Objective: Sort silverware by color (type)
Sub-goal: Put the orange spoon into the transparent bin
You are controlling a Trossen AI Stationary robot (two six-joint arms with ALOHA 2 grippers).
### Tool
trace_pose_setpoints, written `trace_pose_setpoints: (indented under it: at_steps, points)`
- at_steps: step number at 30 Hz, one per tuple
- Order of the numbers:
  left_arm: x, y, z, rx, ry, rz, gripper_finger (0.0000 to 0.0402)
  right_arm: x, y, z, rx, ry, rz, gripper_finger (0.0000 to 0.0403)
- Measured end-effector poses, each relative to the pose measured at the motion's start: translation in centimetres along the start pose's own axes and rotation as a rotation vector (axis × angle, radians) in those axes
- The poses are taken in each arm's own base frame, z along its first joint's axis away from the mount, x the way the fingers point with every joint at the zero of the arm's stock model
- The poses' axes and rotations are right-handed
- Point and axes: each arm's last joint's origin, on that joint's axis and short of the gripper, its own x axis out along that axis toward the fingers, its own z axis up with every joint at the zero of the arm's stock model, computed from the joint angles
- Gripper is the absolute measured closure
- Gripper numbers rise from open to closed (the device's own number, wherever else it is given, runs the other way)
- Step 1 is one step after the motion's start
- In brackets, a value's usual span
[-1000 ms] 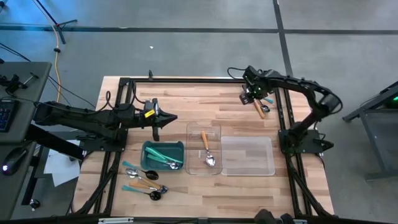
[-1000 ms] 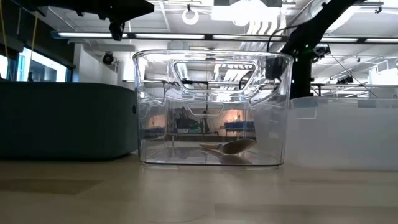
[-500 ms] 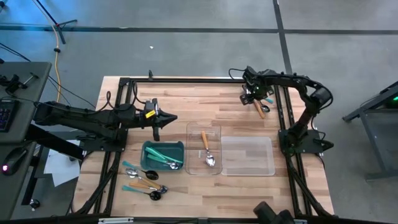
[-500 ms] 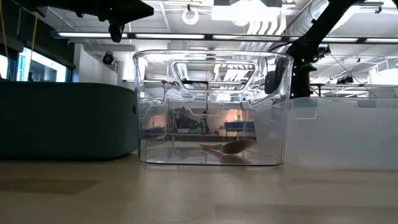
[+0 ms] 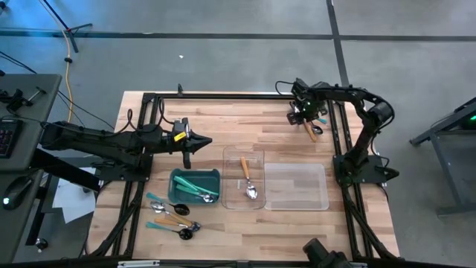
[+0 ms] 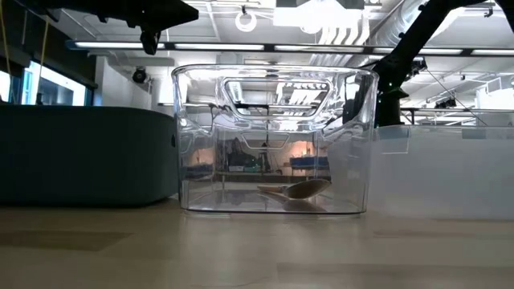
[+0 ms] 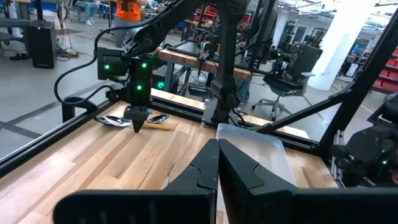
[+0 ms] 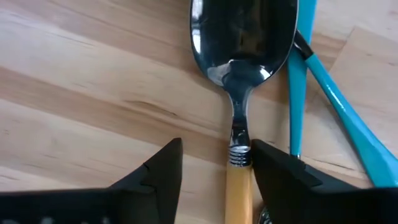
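- Silverware was scattered in several places: an orange-handled spoon [image 8: 239,93] and two teal handles [image 8: 323,81] lay at the table's far right corner, directly under the right gripper [image 8: 214,165]
- Right gripper's two dark fingers [image 8: 155,171] stood apart, straddling the spoon's neck where the silver stem met the orange handle; neither finger appeared to press the spoon yet, though the close view made contact hard to judge
- Step in hand, as I judged it: the pick of an orange-handled spoon from the far corner; the next move called for closing squarely on the slim handle without catching the teal one lying just beside it, then carrying it to the clear tray [image 5: 245,152], where one orange-handled spoon [image 5: 247,177] already lay
- Right arm [image 5: 357,100] reached from its base at the table's right edge toward the far corner, wrist pitched downward
- Left gripper [image 7: 217,165] had its fingers together, holding nothing, hovering beyond the teal bin [image 5: 195,186], which held teal pieces; the left arm waited, stretched in from the left edge
- More spoons [image 5: 169,216] lay loose on the wood near the bin, unsorted; a second clear tray [image 5: 296,186] looked empty
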Motion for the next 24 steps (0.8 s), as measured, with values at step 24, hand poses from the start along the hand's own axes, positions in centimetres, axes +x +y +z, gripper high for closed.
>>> trace_pose_setpoints:
  at_steps: [24]
  points:
    - [0.0,0.0,0.0,-0.008,0.0,0.0,0.0401,0.18,0.55,-0.29,-0.047,0.016,0.014,0.0382]
